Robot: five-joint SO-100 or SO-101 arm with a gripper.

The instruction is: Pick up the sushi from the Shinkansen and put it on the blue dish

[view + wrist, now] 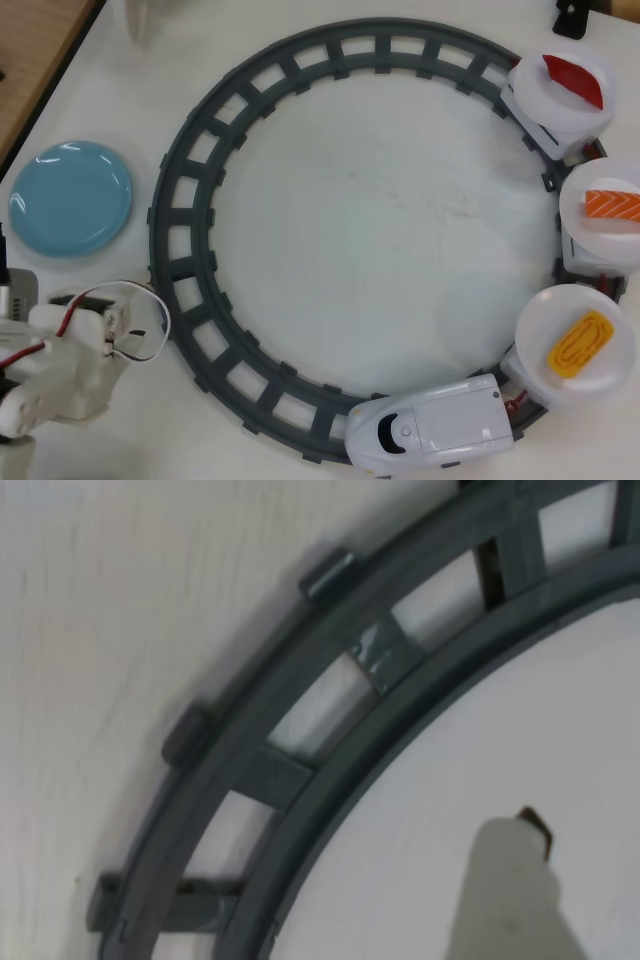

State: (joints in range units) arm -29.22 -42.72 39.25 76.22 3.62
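From overhead, I see the sushi (580, 343) on the white plate (612, 372) just behind the Shinkansen (430, 432) at lower right, long axis diagonal, far across the track ring (190, 210) from my arm (60, 360), which sits lower left beside the blue dish (70, 197). In the wrist view I get only track (330, 730), table and one pale fingertip (515, 890), nothing held, and I cannot tell how far the jaws are open.
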